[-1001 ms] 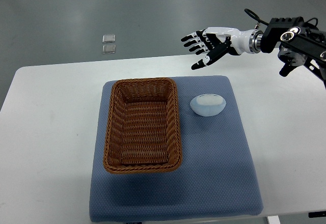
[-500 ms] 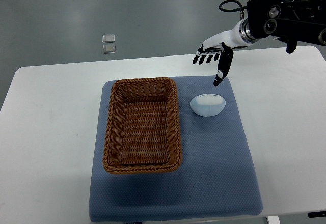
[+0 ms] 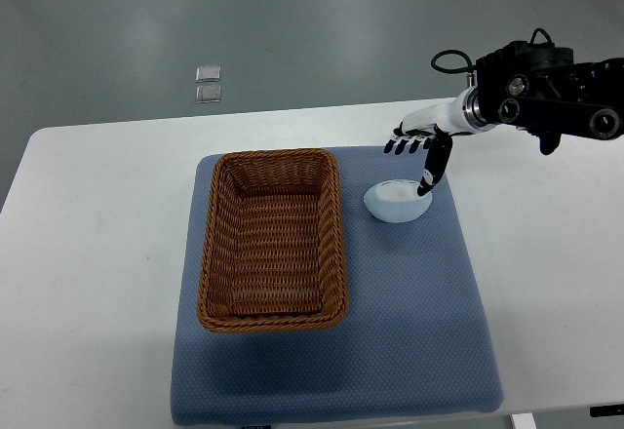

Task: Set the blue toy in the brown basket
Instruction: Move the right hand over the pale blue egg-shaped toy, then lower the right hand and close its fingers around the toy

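I am seeing the blue toy (image 3: 397, 202), a pale, smooth, egg-shaped lump with a whiter top, lying on the blue mat (image 3: 409, 302) at 3 o'clock from the brown basket (image 3: 273, 239), just beside its rim. My right hand (image 3: 421, 151) is hanging over the toy's 1 o'clock edge, fingers spread and grasping nothing, thumb tip pointing down at it.

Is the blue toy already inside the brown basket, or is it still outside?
Outside. The blue toy lies on the blue mat, right of the brown basket, which holds nothing.
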